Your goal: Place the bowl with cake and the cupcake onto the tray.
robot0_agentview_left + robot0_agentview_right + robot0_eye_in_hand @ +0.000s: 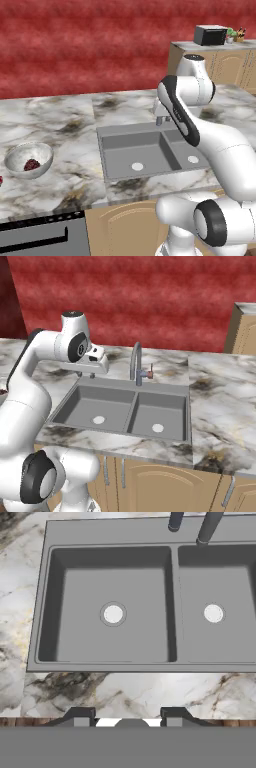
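The bowl with cake (28,160), speckled white-grey, sits on the marble counter (65,125) left of the sink, with a dark red cake piece (32,164) inside. My gripper (127,719) hangs over the sink's near rim, well to the right of the bowl. It is open, its two dark fingertips (82,714) apart with nothing between them. In the right base view the gripper (86,375) points down above the sink's left basin. The cupcake and the tray are out of view. A small red bit (1,180) is cut off by the left edge; I cannot tell what it is.
A grey double sink (145,150) fills the counter's middle, with a curved faucet (136,361) behind it. A black box (210,35) stands on a tall cabinet at the back right. Below the counter are wooden doors (165,481) and a dark appliance front (35,240).
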Motion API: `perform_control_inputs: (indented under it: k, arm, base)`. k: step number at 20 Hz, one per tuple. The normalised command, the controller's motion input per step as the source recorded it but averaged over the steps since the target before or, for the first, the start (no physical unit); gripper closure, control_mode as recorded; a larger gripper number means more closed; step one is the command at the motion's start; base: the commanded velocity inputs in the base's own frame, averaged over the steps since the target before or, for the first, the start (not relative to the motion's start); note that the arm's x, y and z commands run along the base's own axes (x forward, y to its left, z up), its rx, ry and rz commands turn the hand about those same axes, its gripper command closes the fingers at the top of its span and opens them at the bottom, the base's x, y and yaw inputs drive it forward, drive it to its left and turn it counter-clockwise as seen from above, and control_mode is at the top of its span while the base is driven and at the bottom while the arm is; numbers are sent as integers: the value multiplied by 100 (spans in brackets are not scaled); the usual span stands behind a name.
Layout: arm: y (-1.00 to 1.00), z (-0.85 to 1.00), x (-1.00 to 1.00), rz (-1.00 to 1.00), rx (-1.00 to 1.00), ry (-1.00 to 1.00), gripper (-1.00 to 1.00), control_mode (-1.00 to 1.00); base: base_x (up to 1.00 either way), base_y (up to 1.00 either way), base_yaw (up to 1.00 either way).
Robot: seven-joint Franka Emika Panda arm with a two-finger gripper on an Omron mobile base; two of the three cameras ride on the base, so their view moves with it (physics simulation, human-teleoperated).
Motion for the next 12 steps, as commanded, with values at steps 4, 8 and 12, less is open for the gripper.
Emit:
perform_control_inputs:
  k: [4,8,12]
  arm:
    - [-2,-9,-50,1,0,-5,-100,-100]
    - [-1,-13,-89,5,0,-3,-100,-100]
    - [0,-6,-52,3,0,-2,-100,-100]
  base:
    - [0,0,0]
    - [0,0,0]
    - [0,0,0]
